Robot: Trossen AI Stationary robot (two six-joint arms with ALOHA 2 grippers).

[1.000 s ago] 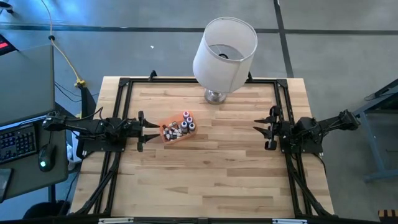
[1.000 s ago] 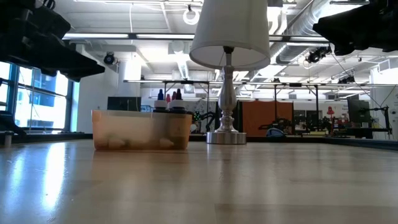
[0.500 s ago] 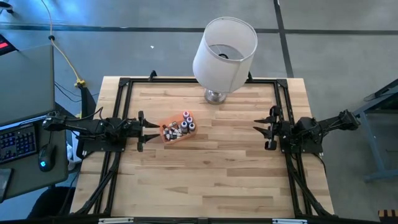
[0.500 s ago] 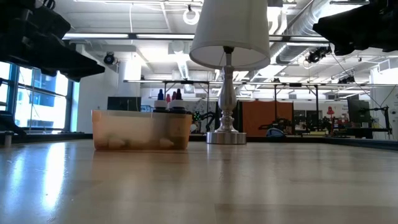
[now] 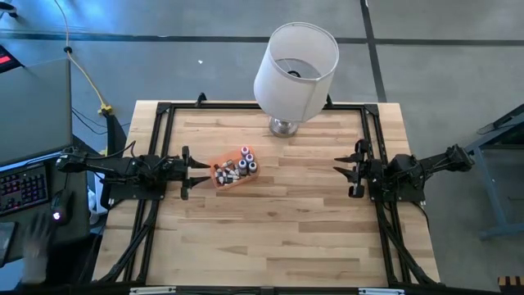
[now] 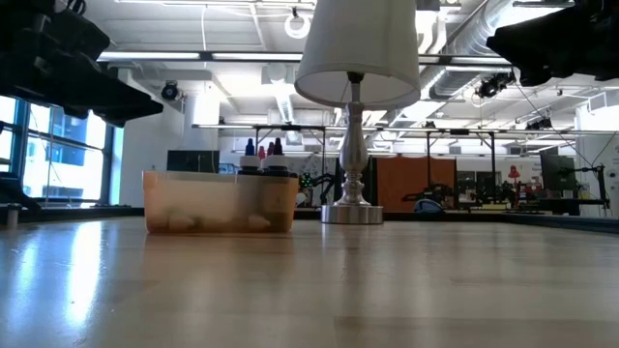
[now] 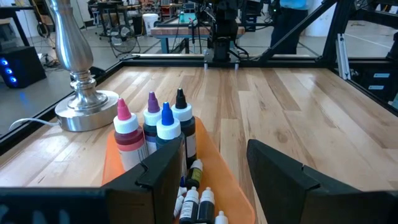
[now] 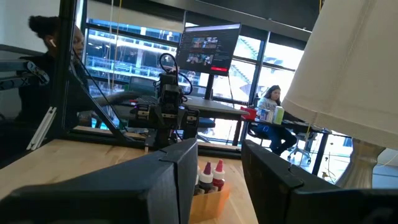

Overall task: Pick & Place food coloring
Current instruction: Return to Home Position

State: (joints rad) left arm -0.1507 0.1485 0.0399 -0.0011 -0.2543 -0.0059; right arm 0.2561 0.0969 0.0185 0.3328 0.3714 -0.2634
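The food coloring bottles (image 5: 236, 168) sit in an orange tray (image 5: 219, 182) on the table's left half. In the left wrist view, several taller bottles (image 7: 155, 124) with pink, purple, blue and black caps stand at the tray's far end, and smaller ones (image 7: 196, 200) lie on its floor. My left gripper (image 5: 199, 172) (image 7: 214, 177) is open and hovers just left of the tray, apart from it. My right gripper (image 5: 345, 174) (image 8: 217, 180) is open and waits over the table's right side, facing the tray (image 8: 211, 190). In the low view only the caps (image 6: 261, 148) show above the tray's wall (image 6: 221, 203).
A big lamp with a white shade (image 5: 296, 59) stands by its metal base (image 5: 284, 126) at the far edge, just beyond the tray. A black frame (image 5: 164, 115) runs along the table's sides. A desk with a keyboard (image 5: 20, 187) stands left of the table. Bare wood (image 5: 270, 238) lies toward the near edge.
Both arms and the tray have kept still. At the desk left of the table, a blurred shape has come in near the mouse.
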